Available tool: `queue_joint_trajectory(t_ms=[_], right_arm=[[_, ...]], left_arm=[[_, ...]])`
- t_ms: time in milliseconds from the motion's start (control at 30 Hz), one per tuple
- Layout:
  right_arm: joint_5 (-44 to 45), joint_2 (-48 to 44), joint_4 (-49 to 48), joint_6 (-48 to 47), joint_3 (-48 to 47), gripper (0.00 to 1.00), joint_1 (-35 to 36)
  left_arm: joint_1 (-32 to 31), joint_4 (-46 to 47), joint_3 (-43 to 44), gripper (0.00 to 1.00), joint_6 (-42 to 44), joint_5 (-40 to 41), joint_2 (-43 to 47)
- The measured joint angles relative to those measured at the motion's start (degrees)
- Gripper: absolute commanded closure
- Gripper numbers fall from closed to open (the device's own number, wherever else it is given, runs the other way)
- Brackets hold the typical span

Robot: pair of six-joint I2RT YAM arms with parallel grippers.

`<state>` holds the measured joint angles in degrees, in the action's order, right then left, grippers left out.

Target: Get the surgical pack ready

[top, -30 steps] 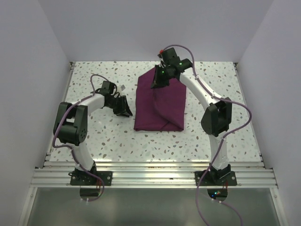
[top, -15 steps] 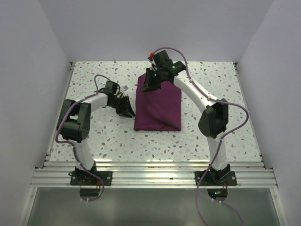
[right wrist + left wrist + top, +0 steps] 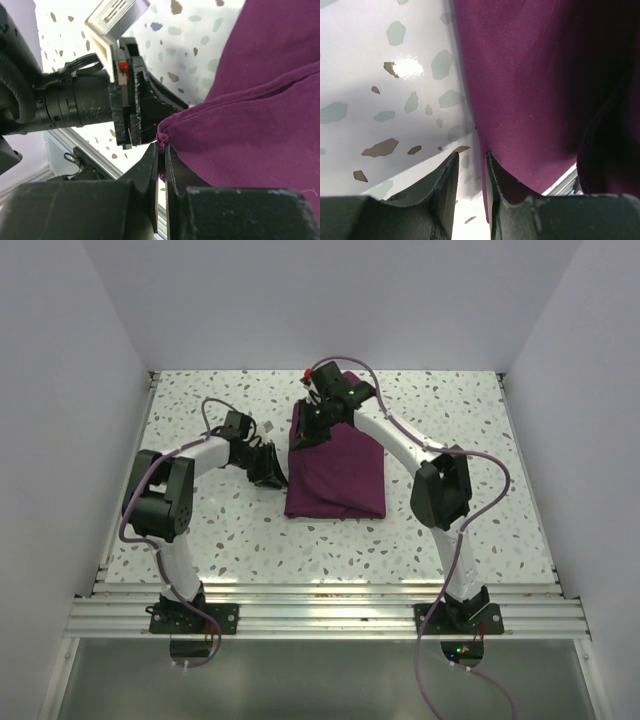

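Over the middle of the pack's left edge, the right gripper (image 3: pixel 161 156) pinches a fold of the plum cloth (image 3: pixel 338 465) and should lay it flat, while the left gripper (image 3: pixel 469 165), nearly closed and empty, steadies the left edge.

We see the purple cloth (image 3: pixel 338 472) folded into a rectangle mid-table (image 3: pixel 200 530). Our right gripper (image 3: pixel 306 433) is over the middle of its left edge. Our left gripper (image 3: pixel 270 474) sits just beside its left edge.
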<state>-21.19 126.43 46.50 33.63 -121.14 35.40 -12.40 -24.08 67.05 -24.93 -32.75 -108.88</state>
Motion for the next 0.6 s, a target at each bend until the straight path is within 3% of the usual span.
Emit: queue_joint_trajectory(t_ms=[300,600], right_arm=[[-0.59,0.04,-0.72,0.02,0.66,1.00,1.64],[-1.01,2.91,-1.36,0.28,0.68,1.00,1.73]], left_arm=[[0.00,-0.02,0.00,0.68,-0.35,0.68,-0.02],[0.13,-2.19,-0.09,0.67,-2.47,6.67,0.04]])
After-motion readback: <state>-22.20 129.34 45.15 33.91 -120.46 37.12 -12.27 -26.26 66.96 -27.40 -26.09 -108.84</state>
